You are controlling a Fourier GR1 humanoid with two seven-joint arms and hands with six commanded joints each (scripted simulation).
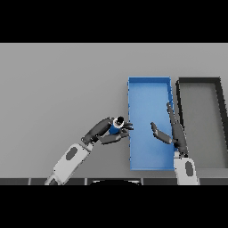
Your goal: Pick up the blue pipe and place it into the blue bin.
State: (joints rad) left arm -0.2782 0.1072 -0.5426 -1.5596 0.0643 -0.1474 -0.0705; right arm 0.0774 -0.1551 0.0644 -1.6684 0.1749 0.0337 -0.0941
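Note:
The blue pipe (116, 125), a short blue tube with a pale open end, is held in my left hand (107, 131), whose fingers and thumb curl round it. It hangs just left of the blue bin's (149, 91) left wall, near the bin's middle. The bin is a long blue tray running away from me at centre right. My right hand (171, 131) hovers over the bin's right half with straight fingers, holding nothing.
A dark grey bin (220, 116) of like shape stands right beside the blue bin, on its right. The grey table (58, 89) stretches out to the left and behind.

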